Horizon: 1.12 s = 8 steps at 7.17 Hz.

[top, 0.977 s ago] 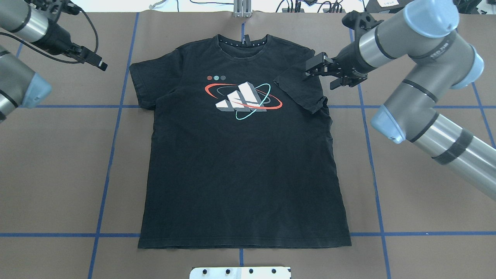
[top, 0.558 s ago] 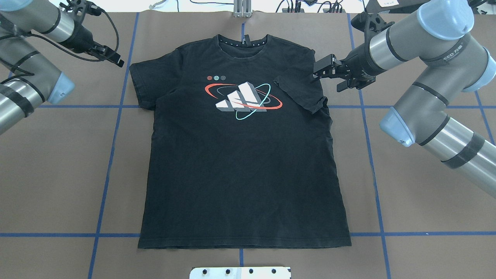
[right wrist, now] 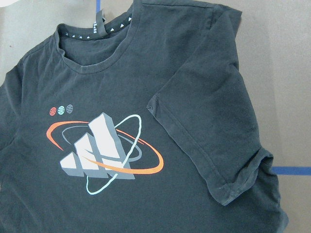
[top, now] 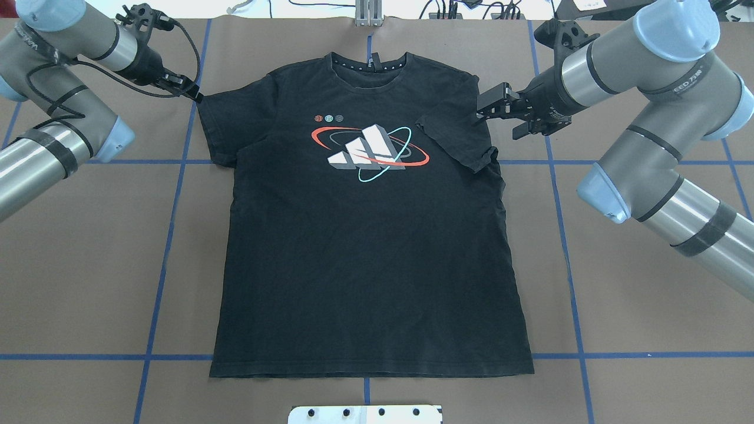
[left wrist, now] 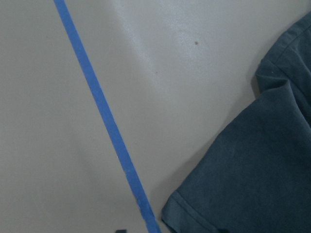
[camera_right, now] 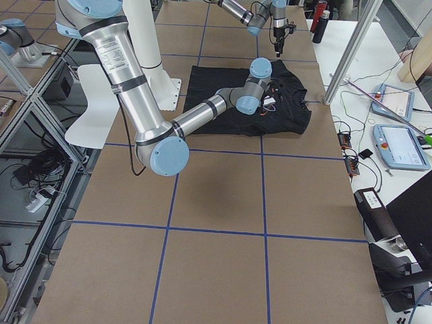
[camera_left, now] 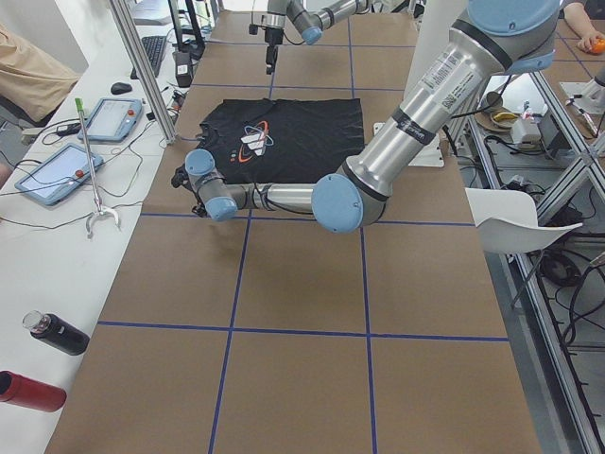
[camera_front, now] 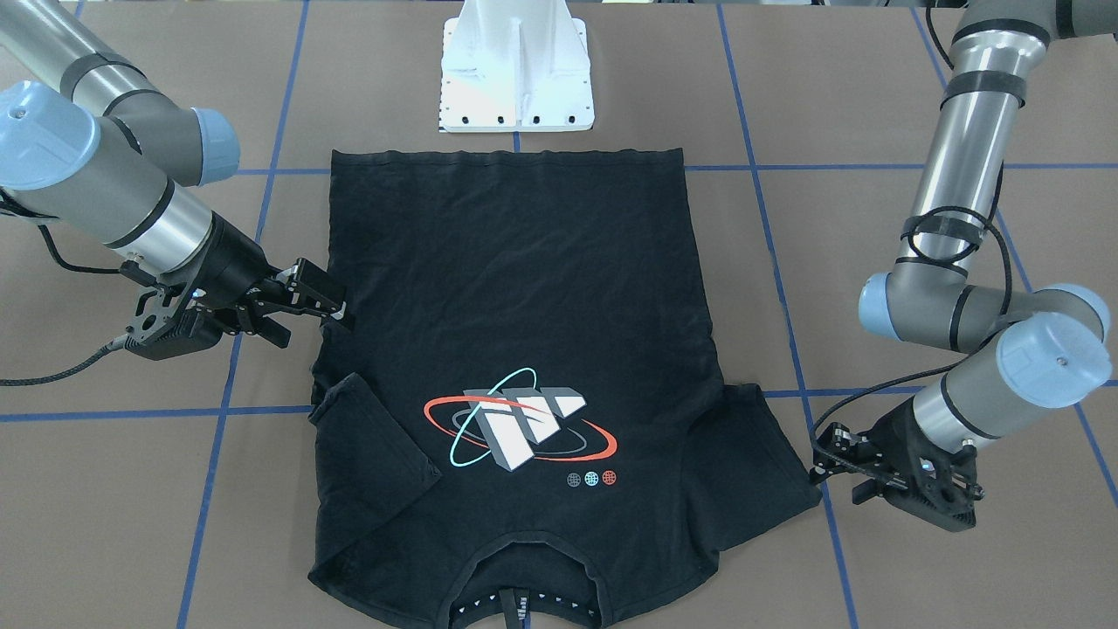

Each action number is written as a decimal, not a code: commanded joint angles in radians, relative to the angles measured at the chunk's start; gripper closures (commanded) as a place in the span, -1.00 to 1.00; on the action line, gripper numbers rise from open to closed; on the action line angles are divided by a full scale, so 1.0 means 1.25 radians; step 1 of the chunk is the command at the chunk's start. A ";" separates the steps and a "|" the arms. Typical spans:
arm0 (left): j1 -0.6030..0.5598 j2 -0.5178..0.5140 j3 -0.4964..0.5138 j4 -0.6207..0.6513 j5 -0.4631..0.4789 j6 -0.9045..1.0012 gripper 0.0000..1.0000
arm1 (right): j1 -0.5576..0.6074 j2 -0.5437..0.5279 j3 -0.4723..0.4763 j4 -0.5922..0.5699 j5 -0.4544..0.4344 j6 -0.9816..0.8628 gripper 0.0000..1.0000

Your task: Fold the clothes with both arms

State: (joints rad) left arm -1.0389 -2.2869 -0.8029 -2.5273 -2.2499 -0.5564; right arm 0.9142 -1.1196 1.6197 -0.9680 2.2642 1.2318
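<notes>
The left arm [top: 65, 138] folds back at the elbow, and the left gripper [top: 192, 92] points inward and low, jaws parted. The right arm [top: 654, 156] bends the same way, and the right gripper [top: 490, 112] is spread wide.

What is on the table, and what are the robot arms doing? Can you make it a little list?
Shirt: black T-shirt, logo up, flat on the brown table
Folded sleeve: right arm's side, laid in over the chest
Flat sleeve: left arm's side, spread out
Left gripper: at the flat sleeve's edge; partly open
Right gripper: open, beside the folded sleeve, holding nothing
</notes>
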 commanded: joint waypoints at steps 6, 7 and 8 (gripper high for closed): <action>0.019 -0.026 0.052 -0.023 0.023 -0.002 -0.03 | -0.007 0.004 -0.007 0.000 -0.016 0.000 -1.00; 0.021 -0.026 0.053 -0.023 0.028 -0.002 -0.03 | -0.009 0.002 -0.008 0.000 -0.016 0.000 -1.00; 0.025 -0.028 0.053 -0.023 0.036 -0.002 0.05 | -0.009 0.004 -0.008 0.000 -0.017 0.000 -1.00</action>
State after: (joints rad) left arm -1.0132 -2.3201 -0.7373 -2.5552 -2.2148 -0.5584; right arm 0.9042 -1.1157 1.6099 -0.9679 2.2439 1.2317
